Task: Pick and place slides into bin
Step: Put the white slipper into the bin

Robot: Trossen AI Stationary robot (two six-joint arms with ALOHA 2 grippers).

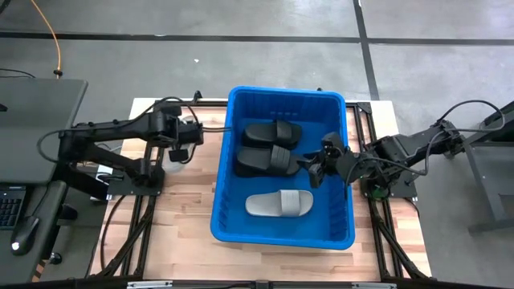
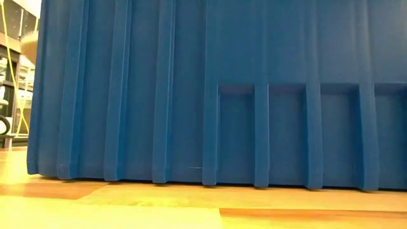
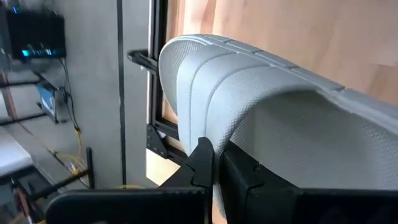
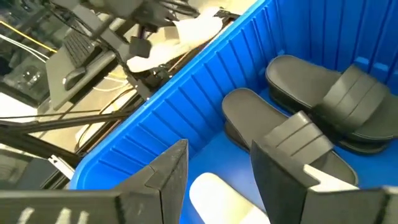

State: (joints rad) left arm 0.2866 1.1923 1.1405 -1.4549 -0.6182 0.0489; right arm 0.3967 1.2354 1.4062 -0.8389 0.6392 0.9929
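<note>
The left gripper [image 3: 214, 171] pinched a pale slide [image 3: 273, 106] by its strap just outside the bin's [image 1: 221, 172] left wall, seen clearly only in the left wrist view. Overhead, three slides lay crosswise inside: two black [image 1: 271, 132] [image 1: 265, 159] toward the far end, one pale [image 1: 279, 204] nearer. The right gripper [image 1: 315, 170] hovered spread inside the bin's right wall.

Low view: bin [image 2: 210, 95] wall fills frame, hiding both arms & all slides inside. Left wrist view: pale slide [image 3: 273, 118] cut off at right edge. Right wrist view: second pale slide [image 4: 217, 199] cut off at bottom, partly behind end effector finger [image 4: 283, 180].
</note>
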